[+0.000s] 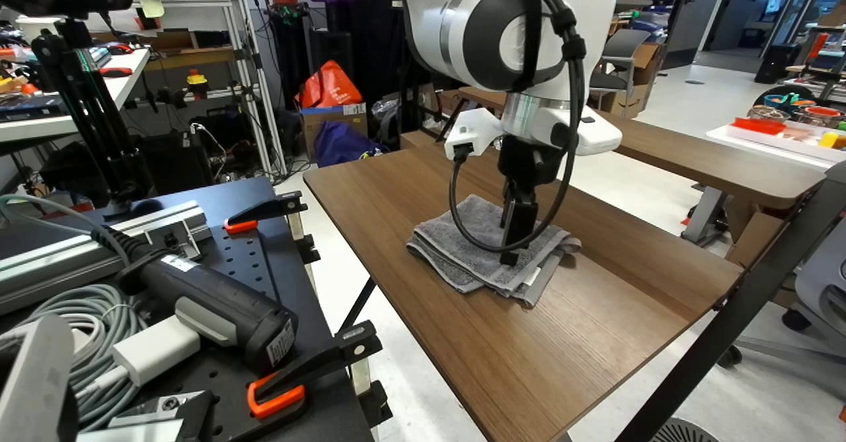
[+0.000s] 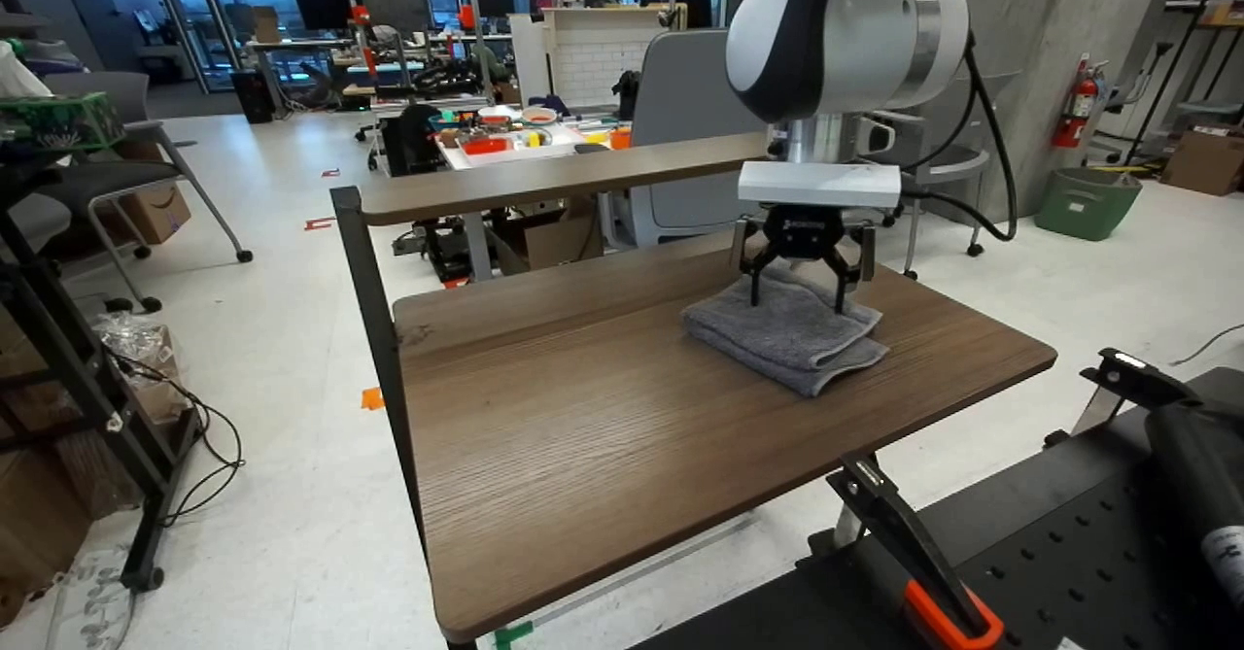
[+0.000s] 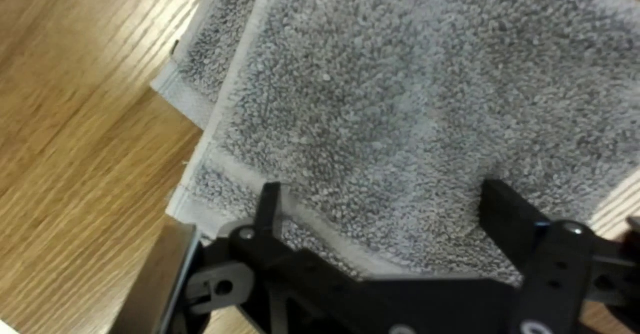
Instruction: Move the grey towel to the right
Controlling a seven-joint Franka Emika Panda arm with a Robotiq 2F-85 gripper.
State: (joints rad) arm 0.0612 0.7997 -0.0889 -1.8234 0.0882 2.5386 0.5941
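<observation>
The claw (image 2: 797, 300) stands spread over the towel (image 2: 785, 337) (nothing pinched), presumably so that closing will bunch a fold.

Robotics lab, robot arm (image 2: 860, 43), perforated bench (image 1: 246, 260), clamps (image 1: 318, 364), monitors (image 2: 328, 10)

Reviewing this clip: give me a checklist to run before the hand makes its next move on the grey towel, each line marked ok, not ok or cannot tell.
1. Grey towel resting on the brown table: ok.
2. Hand open: ok, its fingers stand apart.
3. Both fingers placed at the grey towel: ok, in the wrist view they overlap it.
4. Grey towel gripped: not ok, nothing is pinched between the fingers.
5. Fingers touching the grey towel: cannot tell.
6. Which way "right" means: cannot tell; no viewpoint is given.
</observation>
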